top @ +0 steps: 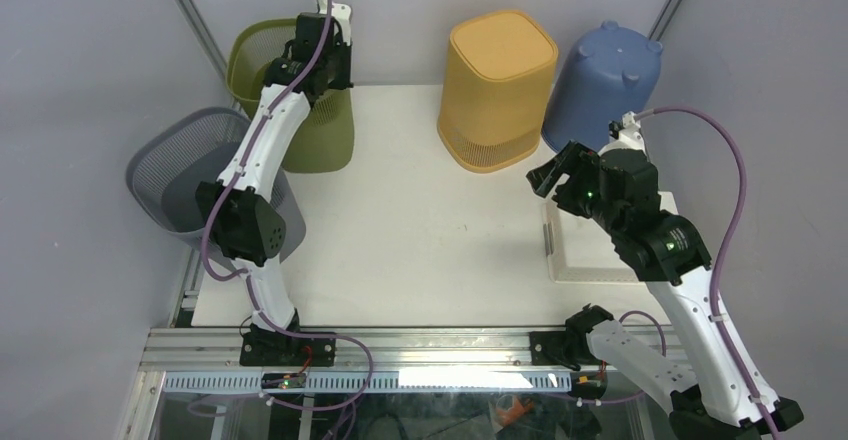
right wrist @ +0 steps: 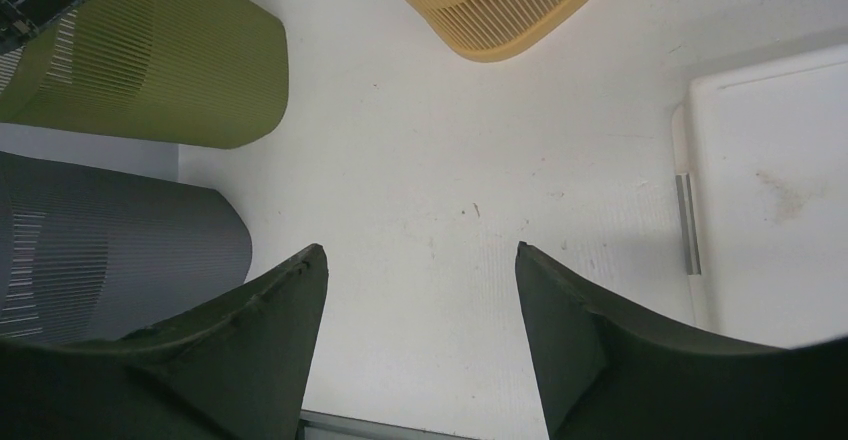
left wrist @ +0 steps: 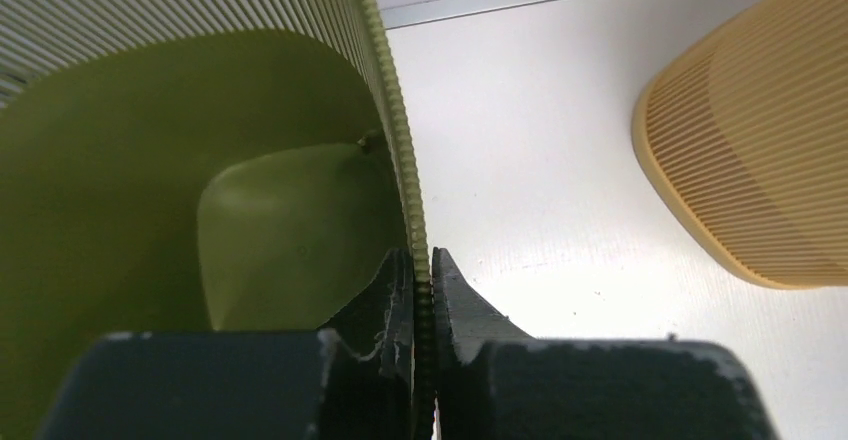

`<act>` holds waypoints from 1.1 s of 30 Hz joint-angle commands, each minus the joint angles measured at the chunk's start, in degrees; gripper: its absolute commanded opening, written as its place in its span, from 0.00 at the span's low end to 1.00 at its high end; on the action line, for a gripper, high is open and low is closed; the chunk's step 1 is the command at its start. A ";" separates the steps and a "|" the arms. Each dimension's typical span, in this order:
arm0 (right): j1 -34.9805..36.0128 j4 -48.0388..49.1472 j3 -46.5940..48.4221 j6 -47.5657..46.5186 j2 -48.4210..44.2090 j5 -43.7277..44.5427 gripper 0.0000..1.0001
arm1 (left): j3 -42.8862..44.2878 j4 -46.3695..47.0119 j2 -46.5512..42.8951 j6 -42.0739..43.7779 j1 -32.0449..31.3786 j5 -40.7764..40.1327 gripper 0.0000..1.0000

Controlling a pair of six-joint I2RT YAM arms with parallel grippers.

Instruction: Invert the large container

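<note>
A green slatted bin stands upright at the table's back left, mouth up. My left gripper is shut on its right rim; in the left wrist view the ribbed rim runs between the closed fingers of that gripper, one finger inside the bin and one outside. My right gripper hovers open and empty over the table's right side, its fingers spread above bare table in the right wrist view. The green bin also shows there at upper left.
A grey mesh bin stands upright at the left edge, close to the left arm. A yellow bin and a blue bin sit upside down at the back. A white board lies under the right arm.
</note>
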 commanded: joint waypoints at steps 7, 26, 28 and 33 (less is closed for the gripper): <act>-0.01 2.91 -0.05 0.36 0.08 0.75 0.73 | 3.87 -1.25 -8.66 -0.28 -13.02 3.59 0.00; -0.05 1.03 0.28 -1.17 -0.89 0.27 0.83 | -0.07 -7.50 -24.03 -24.81 -14.87 33.34 0.00; -0.01 0.70 0.18 -0.84 -1.49 -0.52 0.84 | -4.44 -4.08 -25.97 -27.62 -14.79 37.98 0.00; -0.02 -2.43 2.16 -1.73 -0.73 -0.38 0.84 | -19.48 6.71 -32.22 -35.10 -14.77 47.23 0.00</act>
